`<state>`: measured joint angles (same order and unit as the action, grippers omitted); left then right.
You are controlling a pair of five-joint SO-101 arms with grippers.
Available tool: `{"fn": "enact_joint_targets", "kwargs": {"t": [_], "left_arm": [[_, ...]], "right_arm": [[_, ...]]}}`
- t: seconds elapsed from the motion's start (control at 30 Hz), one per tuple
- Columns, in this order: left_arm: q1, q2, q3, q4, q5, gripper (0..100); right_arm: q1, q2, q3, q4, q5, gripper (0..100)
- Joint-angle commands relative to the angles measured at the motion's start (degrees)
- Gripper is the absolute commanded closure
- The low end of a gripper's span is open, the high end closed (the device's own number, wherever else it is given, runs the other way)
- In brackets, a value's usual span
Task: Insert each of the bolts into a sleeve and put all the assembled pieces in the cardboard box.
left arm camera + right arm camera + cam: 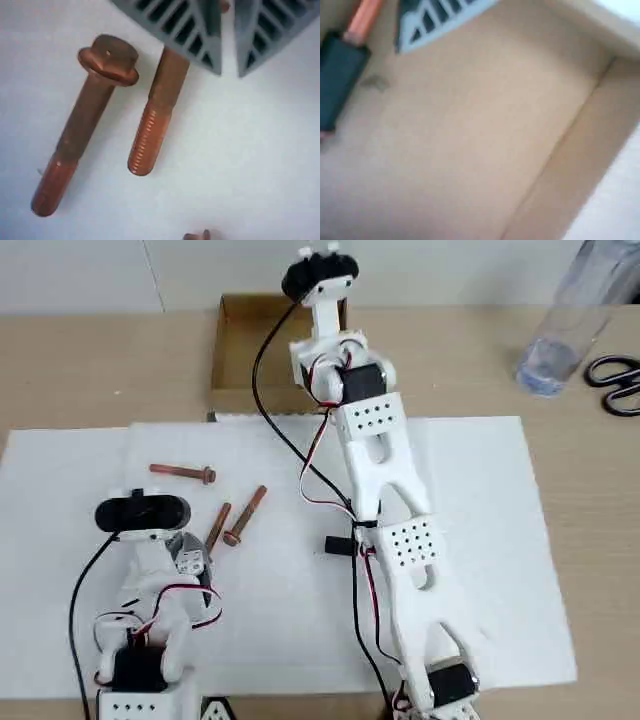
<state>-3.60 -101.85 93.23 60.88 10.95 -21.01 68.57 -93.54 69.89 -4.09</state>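
Observation:
Three copper bolts lie on the white mat [480, 540]: one apart [183, 472] and two side by side [218, 528] [245, 515]. My left gripper [227, 70] hangs low over the head end of one of the pair [155, 115], fingers nearly together and nothing gripped. The other bolt [82, 125] lies beside it. A black sleeve [338, 545] rests mid-mat. My right gripper [435, 20] is down inside the cardboard box [232, 350], beside a black sleeve [335, 75] with an orange bolt [364, 15] in it. Whether that piece is held is unclear.
A clear plastic bottle [570, 320] and black scissors [615, 380] sit on the wooden table at the far right. The right arm [390, 500] stretches across the mat's middle to the box. Cables trail beside both arms.

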Motion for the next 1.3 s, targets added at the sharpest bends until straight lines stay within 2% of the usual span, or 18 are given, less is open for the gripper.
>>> {"fn": "enact_joint_targets", "kwargs": {"t": [0.0, 0.17, 0.33, 0.43, 0.57, 0.67, 0.9, 0.97, 1.13, 1.27], "left_arm": [[-0.09, -0.53, -0.31, -1.41, -0.18, 99], [-0.09, -0.53, -0.31, -1.41, -0.18, 99], [-0.09, -0.53, -0.31, -1.41, -0.18, 99], [-0.09, -0.53, -0.31, -1.41, -0.18, 99], [-0.09, -0.53, -0.31, -1.41, -0.18, 99], [-0.09, -0.53, -0.31, -1.41, -0.18, 99], [-0.26, -0.53, -0.31, -1.41, -0.18, 99], [-0.26, -0.53, -0.31, -1.41, -0.18, 99], [-0.18, -0.53, -0.31, -1.41, -0.18, 99], [-0.18, -0.53, -0.22, -1.41, -0.18, 99]], "right_arm": [[0.04, -7.87, -2.73, 4.09, -0.53, 88.0], [-0.04, -10.77, -2.73, 13.23, -0.44, 92.2], [-0.31, -14.81, -2.46, 30.29, -0.44, 92.2], [0.31, -17.27, 0.0, 30.11, -0.26, 92.0], [-0.31, -23.69, 6.51, 30.37, 4.4, 92.1], [-0.57, -30.9, 17.14, 30.37, 7.65, 92.3], [-0.31, -46.2, 43.52, 29.67, 8.26, 92.0], [0.13, -47.6, 48.18, 29.67, 9.49, 92.0], [1.36, -47.96, 54.68, 29.67, 18.02, 91.8], [3.3, -46.02, 56.35, 29.58, 22.24, 84.9]]}}
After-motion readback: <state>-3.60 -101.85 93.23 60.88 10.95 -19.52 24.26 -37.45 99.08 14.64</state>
